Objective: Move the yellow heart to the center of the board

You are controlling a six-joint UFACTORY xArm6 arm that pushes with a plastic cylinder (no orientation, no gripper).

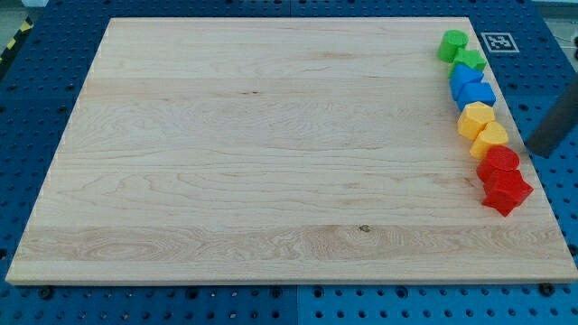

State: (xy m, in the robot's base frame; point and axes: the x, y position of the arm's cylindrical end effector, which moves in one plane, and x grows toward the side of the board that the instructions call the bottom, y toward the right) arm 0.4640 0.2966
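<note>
The yellow heart [490, 139] lies near the board's right edge, in a column of blocks. It touches another yellow block [476, 117] above it and a red block [498, 162] below it. My tip [540, 152] is at the view's right, a short way right of the yellow heart. It is just past the board's right edge and touches no block. The dark rod rises from it toward the upper right.
The column also holds two green blocks [453, 43] [470, 61] and two blue blocks [465, 78] [477, 94] above the yellow ones, and a red star [506, 192] at the bottom. The wooden board [271, 153] lies on a blue pegboard. A marker tag [498, 41] sits at the top right.
</note>
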